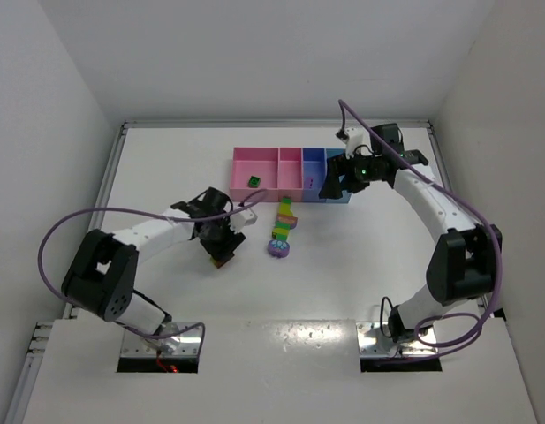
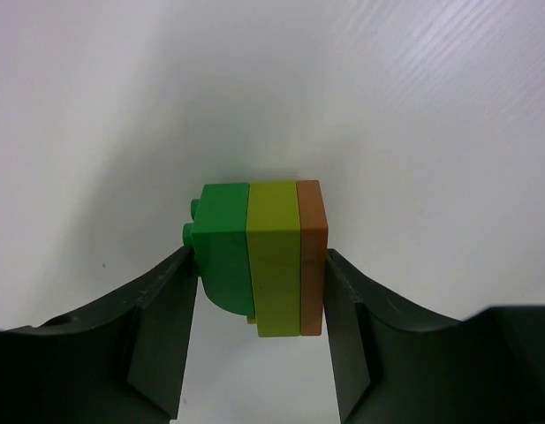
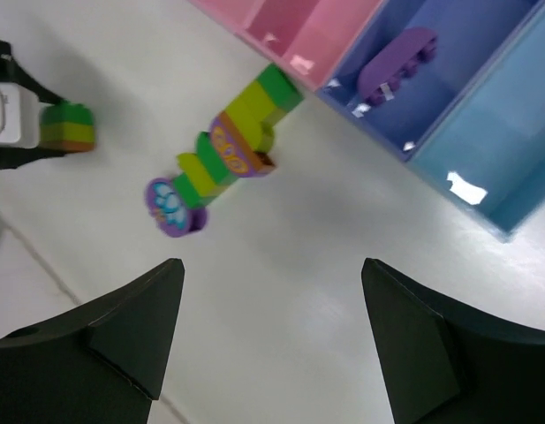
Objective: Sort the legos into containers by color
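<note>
Now we see the left end effector [image 2: 259, 300] clamped on a green-yellow-orange lego stack [image 2: 263, 256], near and left of the tray [image 1: 254, 151]. The right end effector [image 3: 272, 274] hovers, fingers apart, by the tray's blue end.

Two brick stacks [image 1: 284, 219], two loose bricks [image 1: 253, 181] (both binned), one tray [image 1: 244, 166].

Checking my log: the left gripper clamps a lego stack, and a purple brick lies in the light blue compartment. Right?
No. The left gripper clamps the lego stack, but the purple brick lies in the purple-blue compartment, per the right wrist view.
</note>
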You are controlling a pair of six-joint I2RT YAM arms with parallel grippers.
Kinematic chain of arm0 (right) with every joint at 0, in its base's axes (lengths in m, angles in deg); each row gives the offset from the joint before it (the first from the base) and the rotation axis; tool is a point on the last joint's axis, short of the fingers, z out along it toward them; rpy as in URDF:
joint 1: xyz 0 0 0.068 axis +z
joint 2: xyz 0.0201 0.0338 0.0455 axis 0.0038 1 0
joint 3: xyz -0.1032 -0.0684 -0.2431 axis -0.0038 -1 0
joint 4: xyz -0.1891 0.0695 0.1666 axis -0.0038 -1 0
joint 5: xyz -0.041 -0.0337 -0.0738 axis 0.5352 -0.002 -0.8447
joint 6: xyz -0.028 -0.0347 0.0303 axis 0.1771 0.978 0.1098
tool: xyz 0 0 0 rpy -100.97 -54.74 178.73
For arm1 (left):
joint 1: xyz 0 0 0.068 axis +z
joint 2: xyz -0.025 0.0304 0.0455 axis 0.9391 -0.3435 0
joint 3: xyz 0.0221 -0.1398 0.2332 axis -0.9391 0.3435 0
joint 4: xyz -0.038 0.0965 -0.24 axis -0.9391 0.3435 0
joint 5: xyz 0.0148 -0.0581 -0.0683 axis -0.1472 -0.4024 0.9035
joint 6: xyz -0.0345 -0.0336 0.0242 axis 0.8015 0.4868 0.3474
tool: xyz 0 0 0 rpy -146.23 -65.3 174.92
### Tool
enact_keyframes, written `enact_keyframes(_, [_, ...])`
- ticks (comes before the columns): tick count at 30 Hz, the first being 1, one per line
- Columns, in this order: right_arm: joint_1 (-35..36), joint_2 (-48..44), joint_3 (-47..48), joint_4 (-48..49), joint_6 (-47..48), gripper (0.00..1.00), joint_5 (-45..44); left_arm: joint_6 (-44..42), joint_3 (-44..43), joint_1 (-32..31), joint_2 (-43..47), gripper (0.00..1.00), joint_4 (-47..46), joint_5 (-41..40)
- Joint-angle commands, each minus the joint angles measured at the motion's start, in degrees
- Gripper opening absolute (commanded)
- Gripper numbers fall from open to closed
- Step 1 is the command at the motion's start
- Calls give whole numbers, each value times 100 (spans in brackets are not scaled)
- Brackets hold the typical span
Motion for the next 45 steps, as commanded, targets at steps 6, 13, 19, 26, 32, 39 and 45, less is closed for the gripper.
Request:
enact_keyframes(6, [206, -347, -301, 1179, -2005, 82, 1921, 860, -447, 36, 1704, 23, -1432, 1330])
enact_keyframes(13, [951, 294, 472, 1400, -2333, 81, 2282, 1591, -1265, -421, 1459, 23, -1616, 1462])
enact_keyframes(19, [1296, 673, 877, 1461, -2332, 81, 2230, 1653, -1608, -746, 1335, 23, -1678, 1208])
enact_keyframes(26, [1551, 849, 877, 1286, -2201, 81, 2282, 1600, -1661, -914, 1283, 23, -1730, 1014])
enact_keyframes(32, [1752, 849, 773, 1119, -2095, 75, 2405, 1547, -1661, -967, 1230, 23, -1783, 848])
enact_keyframes(39, [1806, 796, 606, 1066, -1980, 27, 2738, 1442, -1661, -967, 1177, 23, -1889, 505])
enact_keyframes(45, [1745, 691, 544, 996, -1867, 0, 2739, 1547, -1547, -967, 1177, 51, -1889, 171])
